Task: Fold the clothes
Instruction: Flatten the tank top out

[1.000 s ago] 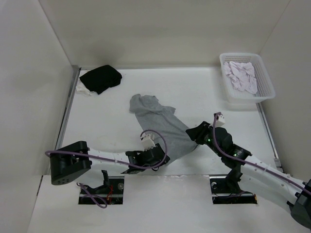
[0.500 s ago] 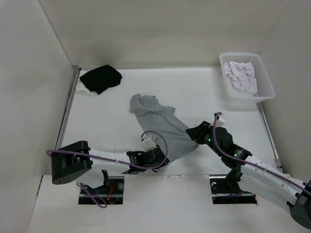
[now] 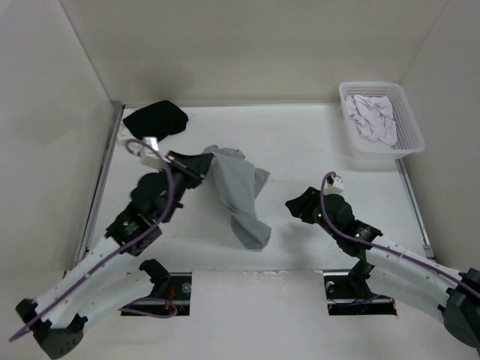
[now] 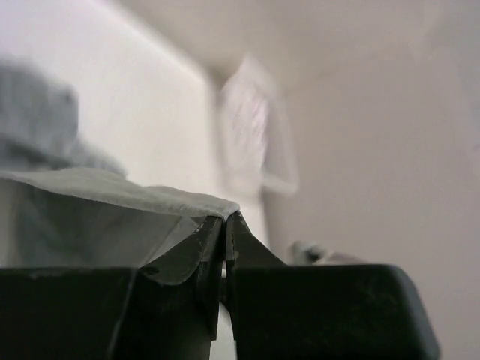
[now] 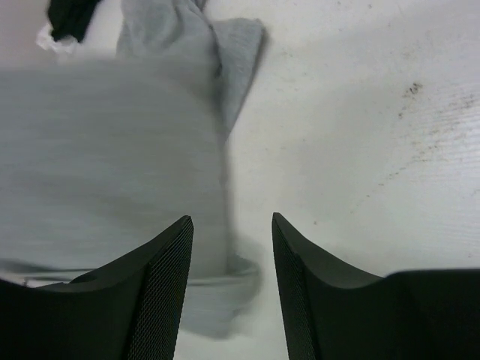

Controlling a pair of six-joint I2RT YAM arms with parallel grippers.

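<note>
Left gripper [image 4: 226, 225] pinches an edge of the grey T-shirt [image 3: 238, 191] tight; right gripper [image 5: 229, 225] stands partly open, holding nothing.

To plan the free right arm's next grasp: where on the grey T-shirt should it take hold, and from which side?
Probably the near tail of the grey T-shirt, from the right, low. The left gripper pinches its far edge, so the cloth trails towards the open right gripper, and that loose end lies closest.

The white tabletop [image 3: 300, 142] carries a crumpled grey T-shirt [image 3: 238, 193] mid-surface, a black garment [image 3: 155, 120] far left, and a white basket [image 3: 379, 160] far right.
</note>
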